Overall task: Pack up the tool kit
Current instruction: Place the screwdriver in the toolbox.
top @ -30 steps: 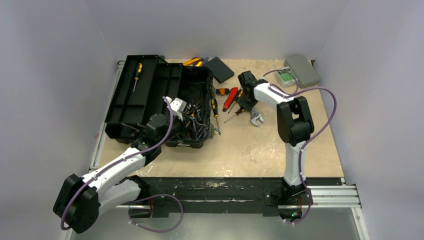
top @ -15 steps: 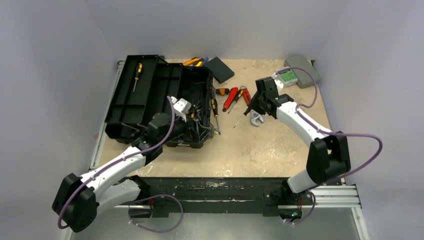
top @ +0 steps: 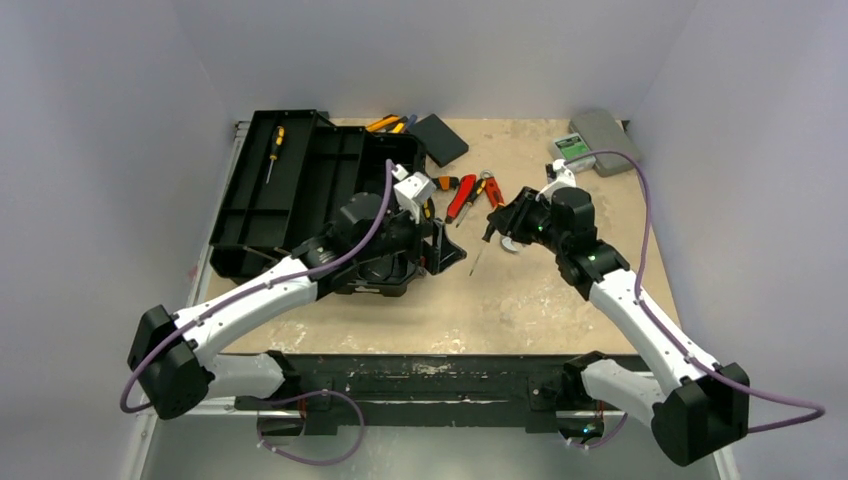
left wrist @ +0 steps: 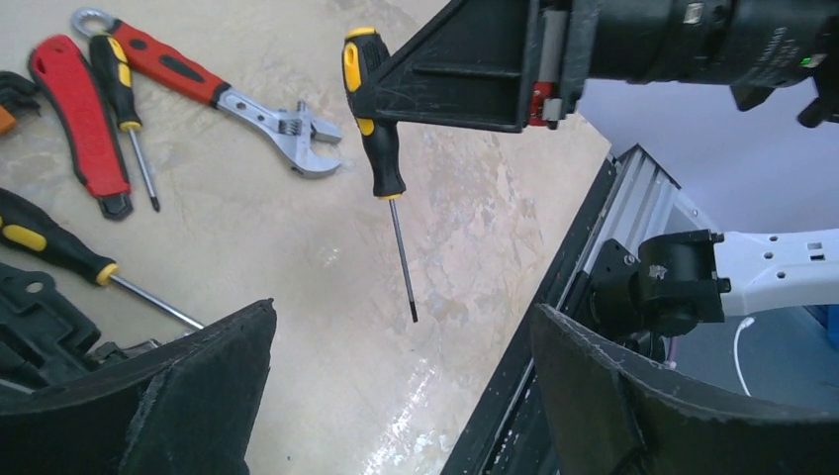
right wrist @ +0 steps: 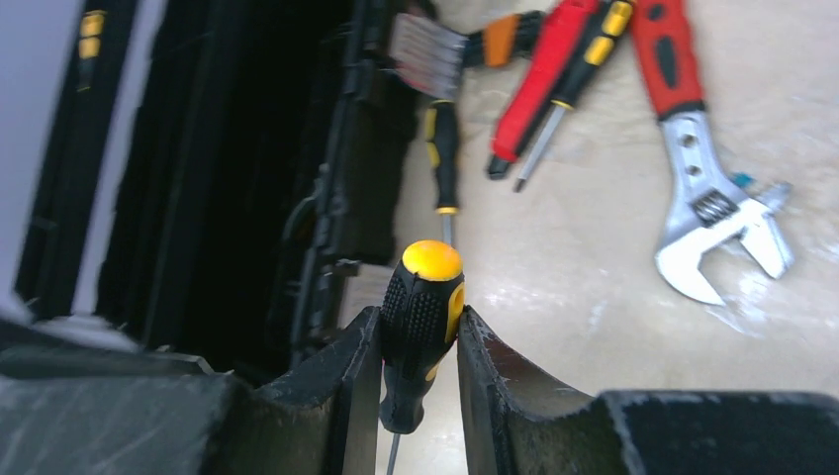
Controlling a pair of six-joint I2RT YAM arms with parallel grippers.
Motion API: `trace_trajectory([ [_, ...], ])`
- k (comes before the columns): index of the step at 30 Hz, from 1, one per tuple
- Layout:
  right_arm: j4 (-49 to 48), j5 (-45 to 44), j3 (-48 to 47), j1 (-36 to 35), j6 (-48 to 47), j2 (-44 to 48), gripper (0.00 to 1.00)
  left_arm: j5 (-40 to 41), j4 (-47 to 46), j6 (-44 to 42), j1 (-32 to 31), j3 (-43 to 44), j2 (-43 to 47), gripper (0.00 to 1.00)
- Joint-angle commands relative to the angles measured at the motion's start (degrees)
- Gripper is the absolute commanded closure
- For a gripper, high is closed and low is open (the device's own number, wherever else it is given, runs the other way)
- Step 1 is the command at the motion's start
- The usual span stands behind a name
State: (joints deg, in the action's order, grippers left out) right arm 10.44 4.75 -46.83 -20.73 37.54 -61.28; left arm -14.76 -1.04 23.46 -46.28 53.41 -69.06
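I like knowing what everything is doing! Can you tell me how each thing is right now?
toolbox: open, lid laid back
left jaws: wide open, empty
right jaws: shut on the held screwdriver
held screwdriver: gripped by its handle, tip pointing down
wrench: lying flat on the table, not packed
small screwdriver: lying in the open lid

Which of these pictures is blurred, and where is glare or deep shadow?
Right wrist view: the toolbox is smeared and almost black, but the screwdriver in the right pincer is sharp. Left wrist view: crisp, with a pale sheen on the table. Top external view: even light, soft shadows.
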Motion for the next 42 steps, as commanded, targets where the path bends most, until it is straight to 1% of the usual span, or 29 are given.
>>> trace_trajectory([
  [1,-9.7,10.9,1.3,-0.1,-2.7,3.9,0.84,-2.2,4.0,0.9,-1.3,6.1,-4.7,0.06],
  [4,-10.1,13.6,1.7,-0.1,-2.1,5.0,0.84,-3.4,3.5,1.7,-2.2,8.5,-8.2,0.09],
  [7,-13.4,15.4,2.9,-0.2,-1.1,6.2,0.84,-4.1,2.0,2.8,-3.0,10.3,-11.1,0.15],
  [9,-14.8,16.3,3.5,-0.2,-0.1,6.6,0.83,-4.3,-1.1,4.1,-3.3,11.4,-12.9,0.19],
  [14,-16.3,18.5,3.8,-0.1,1.4,6.7,0.83,-3.7,-2.6,4.3,-3.3,13.9,-15.5,0.27],
  [17,-19.1,20.6,5.1,-0.2,3.0,7.3,0.83,-3.6,-3.1,3.2,-3.3,14.3,-15.8,0.36],
  [23,-22.4,22.9,7.4,-0.2,5.1,8.3,0.82,-0.2,-1.8,1.5,-3.3,14.2,-14.8,0.62],
  [24,-23.0,23.3,7.8,-0.1,5.5,8.2,0.82,0.0,-1.6,1.2,-3.3,14.1,-14.5,0.69],
  [26,-24.0,24.1,8.5,-0.2,6.1,8.1,0.8,0.3,-0.9,0.5,-3.3,14.2,-14.0,0.9],
  [27,-24.0,24.2,8.7,-0.2,6.2,8.3,0.75,0.7,-0.2,0.3,-3.3,14.3,-13.7,0.99],
  [28,-23.8,24.0,8.9,-0.2,6.1,8.4,0.71,1.3,0.4,0.0,-3.3,14.2,-13.5,1.0],
  [31,-23.0,23.2,9.2,-0.1,5.7,9.1,0.59,3.1,1.9,-0.8,-3.3,13.4,-12.0,1.0],
  [32,-22.7,22.9,9.2,-0.2,5.7,9.4,0.53,3.6,3.1,-1.1,-3.3,13.1,-11.4,1.0],
  [35,-21.5,22.1,8.8,-0.2,5.2,9.7,0.45,5.1,4.8,-2.0,-3.3,12.5,-9.8,1.0],
  [38,-19.9,21.0,8.2,-0.2,4.8,9.8,0.27,7.0,6.9,-2.6,-3.3,11.7,-7.7,1.0],
  [39,-19.5,20.8,8.2,-0.1,4.7,9.8,0.2,7.9,7.8,-2.7,-3.3,11.5,-7.0,1.0],
  [40,-18.9,20.4,8.1,-0.1,4.7,10.0,0.09,9.0,8.8,-2.5,-3.3,11.4,-6.3,1.0],
  [41,-18.3,19.8,8.0,-0.1,4.5,10.2,0.03,10.0,10.2,-2.2,-3.1,11.5,-5.6,1.0],
  [42,-18.1,19.4,8.0,-0.2,4.4,10.4,0.02,11.0,11.7,-1.9,-3.0,11.6,-4.7,1.0],
])
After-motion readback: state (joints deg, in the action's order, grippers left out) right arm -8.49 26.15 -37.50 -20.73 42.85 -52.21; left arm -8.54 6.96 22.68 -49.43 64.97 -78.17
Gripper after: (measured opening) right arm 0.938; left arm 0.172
